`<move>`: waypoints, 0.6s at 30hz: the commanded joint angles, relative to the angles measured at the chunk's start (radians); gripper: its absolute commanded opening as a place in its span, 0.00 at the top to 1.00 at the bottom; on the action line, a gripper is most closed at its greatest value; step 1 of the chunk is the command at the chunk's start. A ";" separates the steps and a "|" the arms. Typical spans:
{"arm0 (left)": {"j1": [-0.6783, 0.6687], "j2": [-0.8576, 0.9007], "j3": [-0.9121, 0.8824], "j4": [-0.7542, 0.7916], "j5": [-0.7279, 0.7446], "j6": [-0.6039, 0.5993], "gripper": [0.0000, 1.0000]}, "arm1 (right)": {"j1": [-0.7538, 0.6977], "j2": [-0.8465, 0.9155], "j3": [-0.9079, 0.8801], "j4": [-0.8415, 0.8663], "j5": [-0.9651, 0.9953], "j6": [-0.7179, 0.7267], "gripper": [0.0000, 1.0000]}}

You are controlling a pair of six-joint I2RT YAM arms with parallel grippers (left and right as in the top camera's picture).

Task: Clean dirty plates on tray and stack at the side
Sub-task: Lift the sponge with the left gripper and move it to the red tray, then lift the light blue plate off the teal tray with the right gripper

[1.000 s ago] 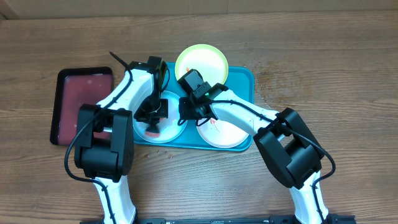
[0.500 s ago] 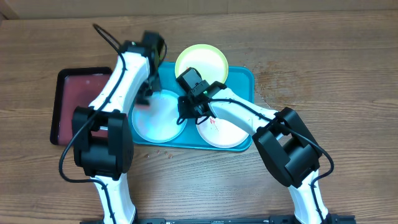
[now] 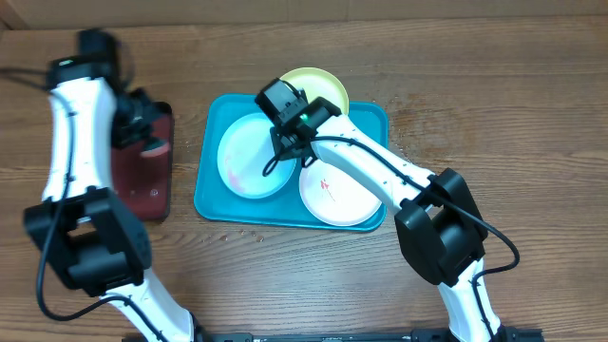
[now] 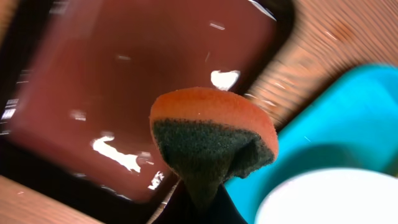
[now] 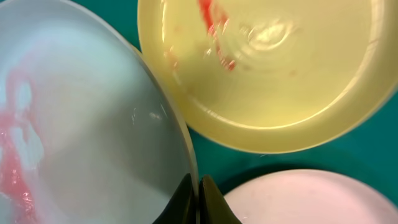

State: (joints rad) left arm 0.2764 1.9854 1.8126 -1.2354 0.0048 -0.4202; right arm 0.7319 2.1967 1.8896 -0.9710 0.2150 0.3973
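Hovering over the dark red tray (image 3: pixel 152 195) at the upper left of the overhead view, the left gripper (image 3: pixel 142 131) has its jaws pressed onto an orange sponge (image 4: pixel 211 140), orange face hanging down, clear of every plate. Over in the middle, the right gripper (image 5: pixel 196 183) has its jaws nipped tight on the right-hand rim of the light blue plate (image 3: pixel 249 157), which is lifted above the left half of the turquoise tray (image 3: pixel 211 185) with a pink smear spread across it. Above it the yellow-green plate (image 3: pixel 328 90) sits at the tray's top edge, partly over the rim, red flecks showing. The white plate (image 3: pixel 351 199) lies at the tray's lower right with a red streak. Nothing is stacked on the desk (image 3: pixel 494 95) yet. So this looks like the lifting stage after scrubbing the blue plate: right arm raising it, sponge away from the work. Next, I'd say, the blue plate needs to travel up and out of the tray, while the rim pinch holds firm and the sponge stays clear.
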 commanded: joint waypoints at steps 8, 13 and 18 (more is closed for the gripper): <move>0.124 -0.022 0.002 -0.009 0.048 -0.002 0.96 | 0.118 0.003 0.291 -0.171 0.361 -0.352 0.96; 0.124 -0.022 0.002 -0.009 0.048 -0.003 0.96 | 0.183 0.003 0.364 -0.220 0.611 -0.415 0.96; 0.122 -0.022 0.002 -0.009 0.048 -0.003 0.96 | 0.227 0.003 0.364 -0.202 0.798 -0.608 0.96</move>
State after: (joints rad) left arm 0.3973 1.9854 1.8126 -1.2423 0.0357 -0.4202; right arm 0.9390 2.1986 2.2234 -1.1892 0.8112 -0.0566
